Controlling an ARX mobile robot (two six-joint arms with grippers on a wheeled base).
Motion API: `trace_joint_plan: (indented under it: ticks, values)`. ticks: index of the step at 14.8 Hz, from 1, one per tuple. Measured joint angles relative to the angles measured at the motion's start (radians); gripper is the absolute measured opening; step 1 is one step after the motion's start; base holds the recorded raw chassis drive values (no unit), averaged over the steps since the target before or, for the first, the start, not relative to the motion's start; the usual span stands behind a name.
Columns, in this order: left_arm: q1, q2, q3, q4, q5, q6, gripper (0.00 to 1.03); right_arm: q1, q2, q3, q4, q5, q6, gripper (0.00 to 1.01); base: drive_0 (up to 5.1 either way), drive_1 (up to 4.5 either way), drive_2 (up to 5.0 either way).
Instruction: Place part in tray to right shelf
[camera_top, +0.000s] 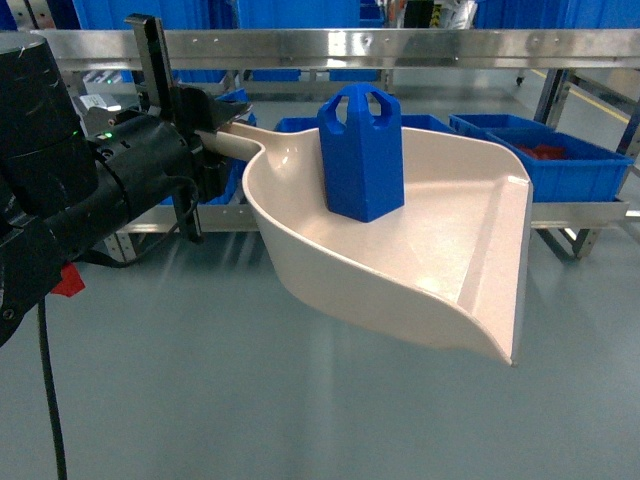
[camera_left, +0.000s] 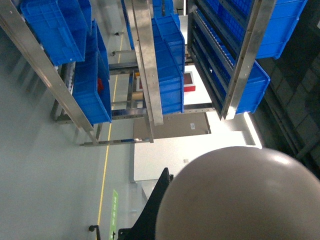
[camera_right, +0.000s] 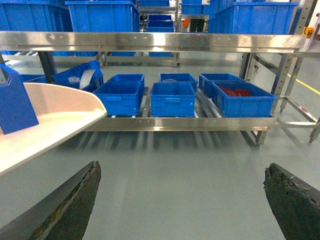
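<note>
Left gripper (camera_top: 205, 150) clamped on tray (camera_top: 440, 250) handle, tray held above floor. Blue part (camera_top: 361, 152) upright inside tray. Right gripper (camera_right: 180, 200) spread wide, empty. Steel shelf (camera_top: 400, 45) behind, apart.

Head view close above tray (camera_top: 440, 250); right wrist view low, shares tray, facing shelf (camera_right: 150, 42).

Blue crates (camera_right: 172, 98) in a row, grey floor (camera_top: 200, 380), yellow floor line (camera_right: 305, 86)
</note>
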Motion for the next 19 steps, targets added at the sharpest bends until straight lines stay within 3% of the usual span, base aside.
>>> trace_joint_plan:
  ticks: [19]
  values:
    - [0.000,0.000,0.000,0.000,0.000,-0.001,0.12,0.000,0.000,0.000,0.000,-0.002,0.000,0.98,0.0,0.00,0.0]
